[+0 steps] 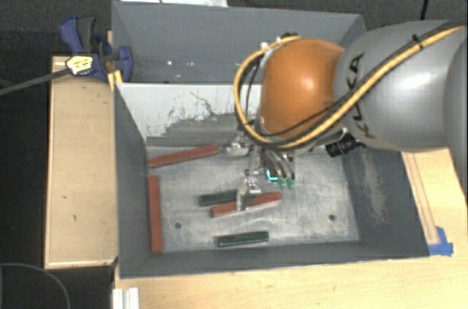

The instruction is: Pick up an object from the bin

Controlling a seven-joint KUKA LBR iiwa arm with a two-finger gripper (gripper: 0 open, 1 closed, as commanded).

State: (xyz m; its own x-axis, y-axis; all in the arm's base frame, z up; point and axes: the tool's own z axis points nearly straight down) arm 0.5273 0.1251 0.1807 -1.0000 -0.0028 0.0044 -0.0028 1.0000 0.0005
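Well left of the tool [252, 192], you find a long red-brown bar [154, 214] along the bin [130, 176] wall, and a slanted red-brown bar [183, 155] farther back. Just left lies a dark green bar [218, 199]. The tool hangs right over a short red-brown bar [245, 206] mid-bin. You cannot tell whether the tool is clenched or released.

The grey bin [219, 44] holds reddish-brown bars [183, 155] and dark green bars [242, 238].
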